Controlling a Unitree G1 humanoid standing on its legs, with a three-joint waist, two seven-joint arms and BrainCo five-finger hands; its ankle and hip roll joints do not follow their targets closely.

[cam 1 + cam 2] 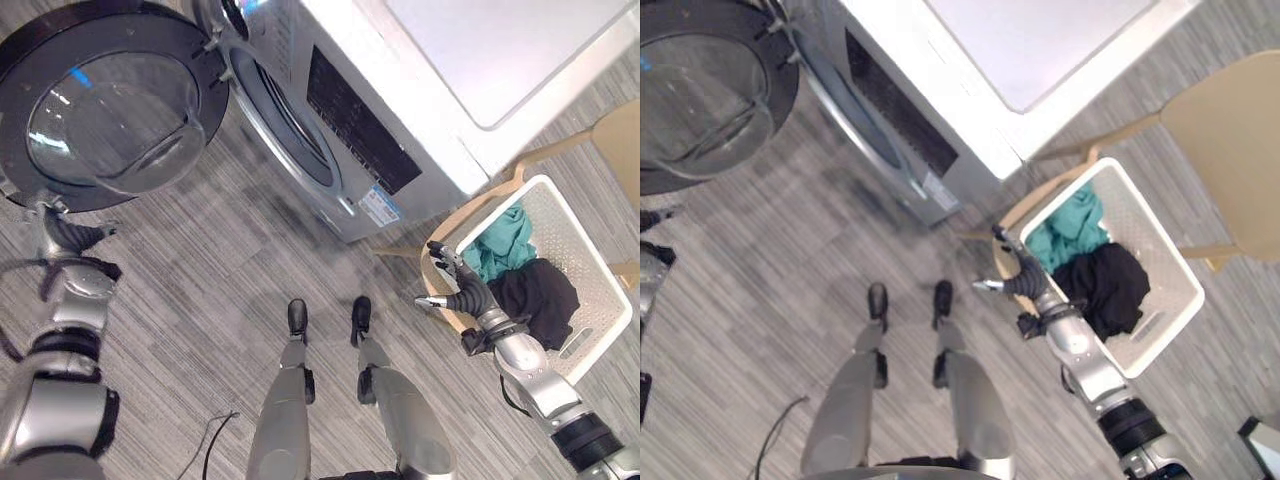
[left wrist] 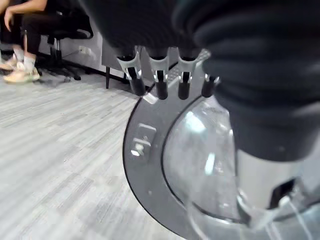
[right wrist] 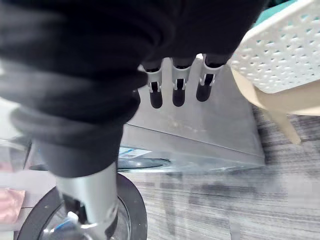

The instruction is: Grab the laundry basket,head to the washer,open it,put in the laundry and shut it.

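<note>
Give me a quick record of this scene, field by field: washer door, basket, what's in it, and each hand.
washer door: swung wide open
washer: drum opening exposed
laundry basket: white, resting on a wooden chair beside the washer
contents: teal garment, black garment
left hand: open, at the door's rim
right hand: open, by the basket's near edge, holding nothing

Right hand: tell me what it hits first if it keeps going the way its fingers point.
Probably the washer: the right hand reaches past the white basket, fingers aimed at its silver side, though depth is unclear.
</note>
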